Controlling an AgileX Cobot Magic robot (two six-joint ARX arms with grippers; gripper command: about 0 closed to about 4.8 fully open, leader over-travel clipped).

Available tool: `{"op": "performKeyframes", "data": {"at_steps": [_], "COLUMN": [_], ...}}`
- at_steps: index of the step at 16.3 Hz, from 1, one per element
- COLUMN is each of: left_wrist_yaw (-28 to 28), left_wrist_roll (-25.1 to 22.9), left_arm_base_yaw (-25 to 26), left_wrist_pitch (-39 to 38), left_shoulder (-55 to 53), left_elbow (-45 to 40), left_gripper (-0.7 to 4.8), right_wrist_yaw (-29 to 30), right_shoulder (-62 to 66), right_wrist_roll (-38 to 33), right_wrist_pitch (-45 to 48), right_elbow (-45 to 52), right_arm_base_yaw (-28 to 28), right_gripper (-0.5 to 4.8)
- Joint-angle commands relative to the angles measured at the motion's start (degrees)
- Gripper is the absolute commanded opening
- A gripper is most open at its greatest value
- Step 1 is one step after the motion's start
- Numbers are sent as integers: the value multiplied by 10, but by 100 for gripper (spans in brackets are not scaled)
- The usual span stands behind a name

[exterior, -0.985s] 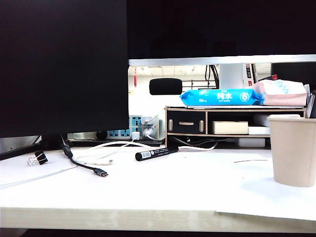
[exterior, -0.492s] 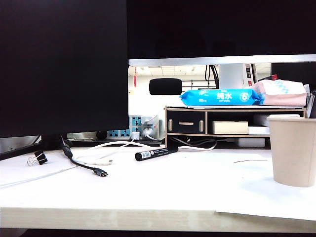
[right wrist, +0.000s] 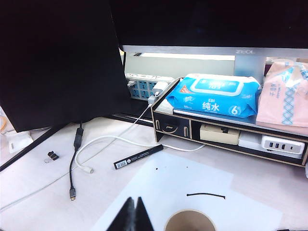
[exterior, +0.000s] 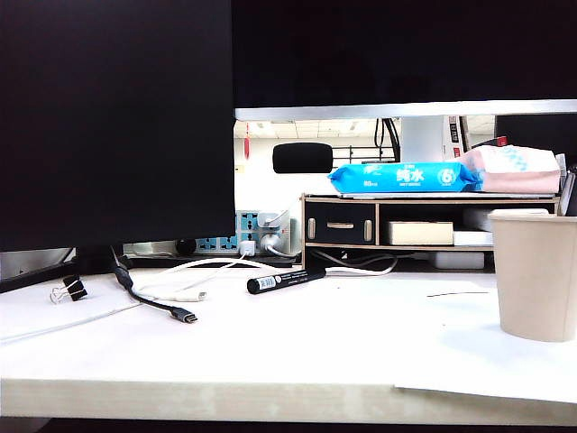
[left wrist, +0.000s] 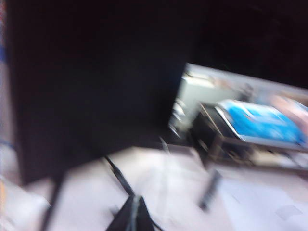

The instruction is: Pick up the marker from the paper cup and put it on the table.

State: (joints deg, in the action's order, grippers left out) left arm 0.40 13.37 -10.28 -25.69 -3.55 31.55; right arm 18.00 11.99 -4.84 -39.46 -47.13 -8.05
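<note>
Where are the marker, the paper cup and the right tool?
marker (exterior: 287, 280), exterior view, middle of its barrel, lying on the table.
paper cup (exterior: 537, 275), exterior view, middle of its side wall.
right tool (right wrist: 134, 215), right wrist view, between its shut fingertips.

One marker (right wrist: 138, 157) and one paper cup (exterior: 536, 275) rest on one white surface (exterior: 297, 347). Two dark monitors (right wrist: 57, 57) stand behind. One wooden shelf (right wrist: 226, 132) carries two packs of wipes: one blue (right wrist: 219, 96), one pink (right wrist: 286, 94). One binder clip (exterior: 69, 289), one black cable (right wrist: 73, 166), and one sheet of paper (right wrist: 187, 185) are visible. Two claws appear: left (left wrist: 133, 214), right (right wrist: 132, 215).
</note>
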Motion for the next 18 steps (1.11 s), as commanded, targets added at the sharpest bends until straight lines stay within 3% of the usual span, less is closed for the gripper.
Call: {"op": "performKeyframes", "data": {"at_steps": [1, 3, 5, 8, 18], "left_wrist_yaw": [-7, -8, -2, -4, -4], "left_wrist_roll": [-60, -56, -15, -7, -10], "left_arm_base_yaw": [33, 64, 105, 141, 142], "left_wrist_pitch": [68, 133, 197, 265, 275], "left_shoulder": [0, 0, 0, 1, 34], "left_elbow": [-40, -111, -170, -245, -310], "left_gripper": [-5, -5, -5, -5, -5], "right_wrist_yaw": [0, 0, 0, -1, 0], "right_shoulder": [-1, -1, -1, -1, -1], "right_wrist_roll": [0, 0, 0, 0, 0], "right_wrist_pitch": [7, 7, 7, 7, 7], "right_elbow": [-2, -2, -2, -2, -2], "right_arm_base_yaw": [0, 0, 0, 0, 0], "right_gripper": [5, 5, 5, 5, 5]}}
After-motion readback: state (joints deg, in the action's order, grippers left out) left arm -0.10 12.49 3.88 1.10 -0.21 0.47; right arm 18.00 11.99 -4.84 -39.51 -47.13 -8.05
